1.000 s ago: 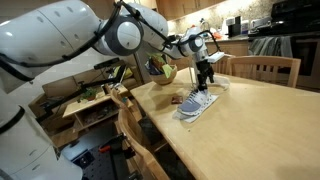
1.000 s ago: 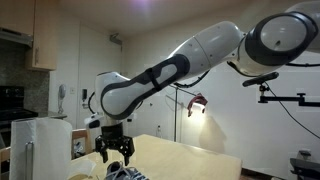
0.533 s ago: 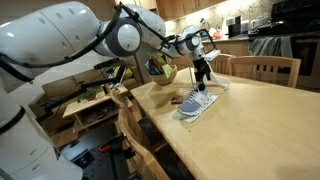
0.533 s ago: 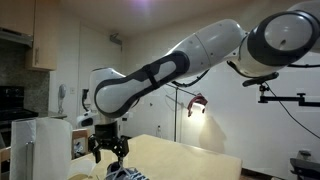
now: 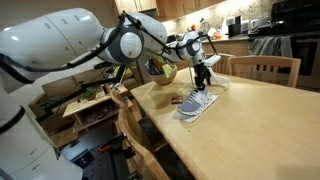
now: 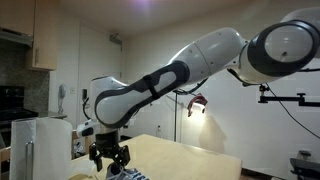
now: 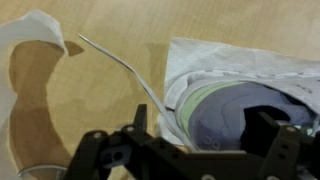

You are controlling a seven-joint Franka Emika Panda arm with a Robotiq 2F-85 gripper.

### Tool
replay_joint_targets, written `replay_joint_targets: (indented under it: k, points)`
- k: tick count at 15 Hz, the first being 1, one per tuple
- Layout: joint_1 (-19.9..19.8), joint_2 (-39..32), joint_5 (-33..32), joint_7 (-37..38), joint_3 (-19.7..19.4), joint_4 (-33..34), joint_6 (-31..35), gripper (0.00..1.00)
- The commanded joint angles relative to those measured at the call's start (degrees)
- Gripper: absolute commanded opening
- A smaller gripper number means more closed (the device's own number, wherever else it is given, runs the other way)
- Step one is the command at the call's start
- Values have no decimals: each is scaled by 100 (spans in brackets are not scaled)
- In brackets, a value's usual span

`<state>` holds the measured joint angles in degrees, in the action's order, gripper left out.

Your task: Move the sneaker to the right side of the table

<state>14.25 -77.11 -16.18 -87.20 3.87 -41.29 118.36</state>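
Kitchen cabinets and appliances stand behind the table (image 5: 255, 120). Sneaker (image 5: 197, 102) lies on a white sheet (image 7: 235, 55) on the table, close to one long edge. My jaws hang directly over its heel end, spread wide. In the wrist view one finger stands on either side of the collar; contact cannot be determined. Bowl (image 5: 163, 71) just beyond the sneaker holds yellow-green contents, not identifiable.

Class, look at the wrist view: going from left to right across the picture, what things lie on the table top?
white paper scrap → thin pale curved strand → sneaker
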Motion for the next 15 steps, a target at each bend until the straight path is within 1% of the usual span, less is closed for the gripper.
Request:
replay_joint_targets:
  k: [1,2,3,4,8,11,13,14,15]
  points:
    - [121,-227,-61,192,-124,380,-160,98]
    - [140,-245,-77,224,-154,392,-130,74]
    - [165,-262,-95,264,-200,410,-96,73]
    - [178,-264,-92,331,-225,423,-96,70]
    - [238,-250,-165,595,-419,436,12,40]
    - [153,-225,-93,678,-475,441,27,16]
    - [43,-230,-41,759,-489,443,49,2]
    - [-17,-234,-19,797,-492,437,52,5]
    - [-116,-230,35,760,-462,426,36,5]
